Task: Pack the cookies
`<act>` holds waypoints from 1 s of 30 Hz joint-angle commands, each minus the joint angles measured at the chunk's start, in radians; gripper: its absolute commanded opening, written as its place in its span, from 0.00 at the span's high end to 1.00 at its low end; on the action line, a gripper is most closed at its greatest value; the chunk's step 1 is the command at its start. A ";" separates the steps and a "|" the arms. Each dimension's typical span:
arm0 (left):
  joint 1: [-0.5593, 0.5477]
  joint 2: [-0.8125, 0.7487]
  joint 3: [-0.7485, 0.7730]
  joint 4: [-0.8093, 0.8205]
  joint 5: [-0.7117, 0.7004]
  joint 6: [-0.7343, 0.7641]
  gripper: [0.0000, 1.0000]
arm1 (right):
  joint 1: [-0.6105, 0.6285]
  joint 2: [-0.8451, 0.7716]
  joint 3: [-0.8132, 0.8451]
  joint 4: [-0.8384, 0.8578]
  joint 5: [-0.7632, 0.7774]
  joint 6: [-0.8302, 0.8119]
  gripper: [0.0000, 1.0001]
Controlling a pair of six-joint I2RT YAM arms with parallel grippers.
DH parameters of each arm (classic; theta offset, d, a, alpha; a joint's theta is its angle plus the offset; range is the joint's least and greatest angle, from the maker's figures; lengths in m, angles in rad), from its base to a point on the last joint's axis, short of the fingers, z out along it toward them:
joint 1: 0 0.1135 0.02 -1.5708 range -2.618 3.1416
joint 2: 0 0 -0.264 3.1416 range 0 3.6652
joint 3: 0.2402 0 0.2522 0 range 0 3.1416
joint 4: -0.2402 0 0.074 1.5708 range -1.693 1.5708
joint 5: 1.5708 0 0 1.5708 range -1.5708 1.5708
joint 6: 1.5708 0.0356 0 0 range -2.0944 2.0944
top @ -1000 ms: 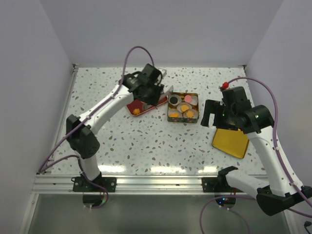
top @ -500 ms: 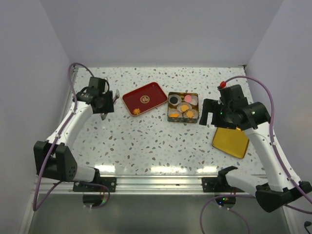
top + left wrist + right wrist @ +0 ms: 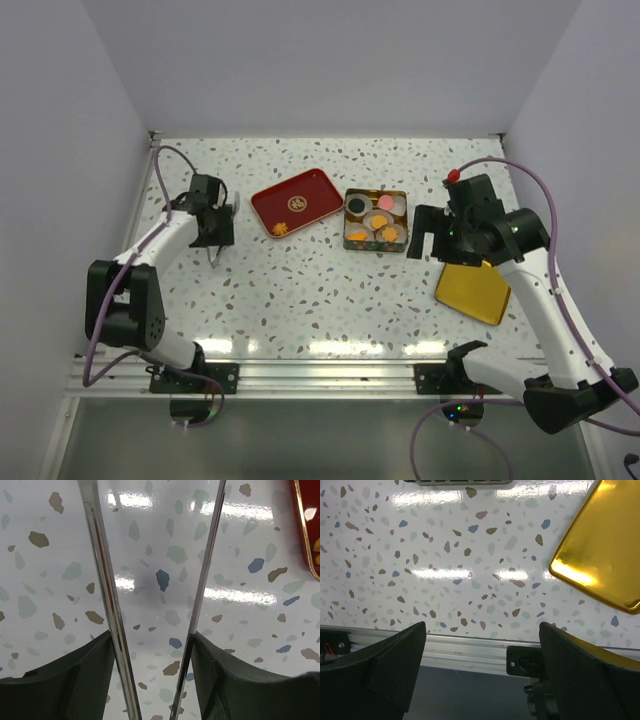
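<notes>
Speckled table [image 3: 300,290], red tray [image 3: 297,203], cookies [image 3: 384,219] in tin [image 3: 346,222], gold lid [image 3: 472,290]; L fingers [image 3: 103,570] hold metal tongs; R fingers [image 3: 385,660] apart, empty.

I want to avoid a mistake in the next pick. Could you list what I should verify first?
1. The left gripper is open and empty: not ok, it holds the metal tongs.
2. The right gripper is open and empty: ok.
3. An orange cookie lies on the red tray: ok.
4. The left gripper is above that cookie: not ok, it is over the table, left of the tray.
5. The tin is uncovered: ok, the gold lid lies apart from it.
6. A free cup in the tin: not ok, each cup holds a cookie.
</notes>
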 commanded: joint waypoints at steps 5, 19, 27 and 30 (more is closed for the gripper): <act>0.041 0.126 -0.034 0.100 0.039 0.037 0.30 | -0.003 -0.012 -0.022 0.015 0.017 0.019 0.01; 0.061 0.105 0.066 0.054 0.065 0.014 0.14 | -0.008 0.025 -0.105 0.086 0.065 0.010 0.01; 0.061 -0.014 0.167 0.055 0.156 -0.132 0.00 | -0.143 0.144 -0.132 0.093 0.169 0.008 0.01; 0.061 -0.083 0.167 0.087 0.245 -0.167 0.00 | -0.201 0.204 -0.148 0.140 0.129 0.005 0.01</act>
